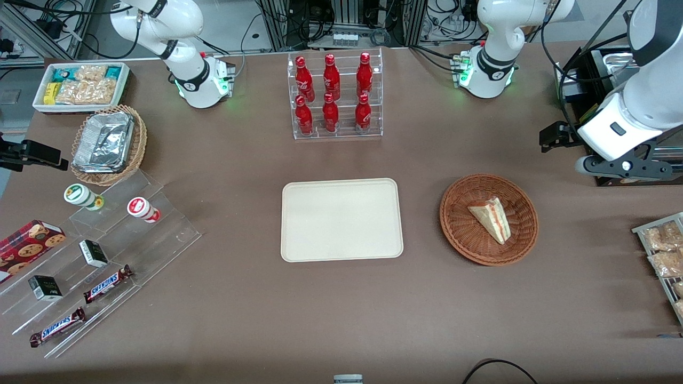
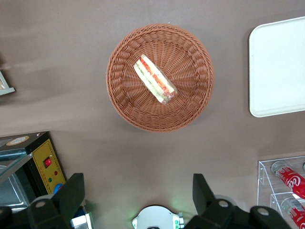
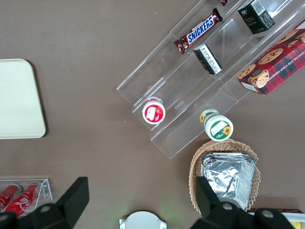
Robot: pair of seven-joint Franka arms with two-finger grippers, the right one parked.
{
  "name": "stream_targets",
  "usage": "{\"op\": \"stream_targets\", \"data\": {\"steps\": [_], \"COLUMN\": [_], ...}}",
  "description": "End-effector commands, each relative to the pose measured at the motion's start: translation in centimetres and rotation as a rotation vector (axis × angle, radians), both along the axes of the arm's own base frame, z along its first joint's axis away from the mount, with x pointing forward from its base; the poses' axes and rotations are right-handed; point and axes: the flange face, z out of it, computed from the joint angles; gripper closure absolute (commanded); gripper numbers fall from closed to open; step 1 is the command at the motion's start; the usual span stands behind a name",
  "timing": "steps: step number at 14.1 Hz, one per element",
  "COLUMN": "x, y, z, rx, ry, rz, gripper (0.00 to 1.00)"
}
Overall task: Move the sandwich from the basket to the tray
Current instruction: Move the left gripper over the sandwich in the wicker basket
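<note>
Woven wicker basket (image 1: 489, 219), matt smooth tray (image 1: 341, 220), clear-wrapped sandwich (image 1: 492, 218).

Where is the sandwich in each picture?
Front view: the sandwich lies in the brown wicker basket, beside the cream tray.
Left wrist view: the sandwich lies in the same basket, with the open gripper high above the table.
Right wrist view: not in it.
Shared landmark: the tray.

A brown table (image 1: 224, 298) fills the scene under even light. At its farthest edge stand metal frames hung with cables (image 1: 352, 21), and pale floor (image 1: 37, 16) shows there too.
</note>
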Motion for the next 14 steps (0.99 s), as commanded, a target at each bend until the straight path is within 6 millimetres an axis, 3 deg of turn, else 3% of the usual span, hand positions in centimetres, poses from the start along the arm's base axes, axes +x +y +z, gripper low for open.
{"op": "stream_targets", "data": {"steps": [1,3,5,9,14], "x": [0.6,1.0,2.0,2.9,1.7], "y": [-0.1,-0.2,-0.3,-0.5,-0.6], "z": [0.5,-0.1,-2.7,-8.8,-16.3], "rx": [-0.032,-0.037,-0.026,-0.012,-0.008], "ry": [-0.019,-0.026,0.015,0.009,-0.058], "rz": [0.025,0.028,0.078,0.14,0.172], "gripper": [0.0,0.0,0.0,0.0,0.0]}}
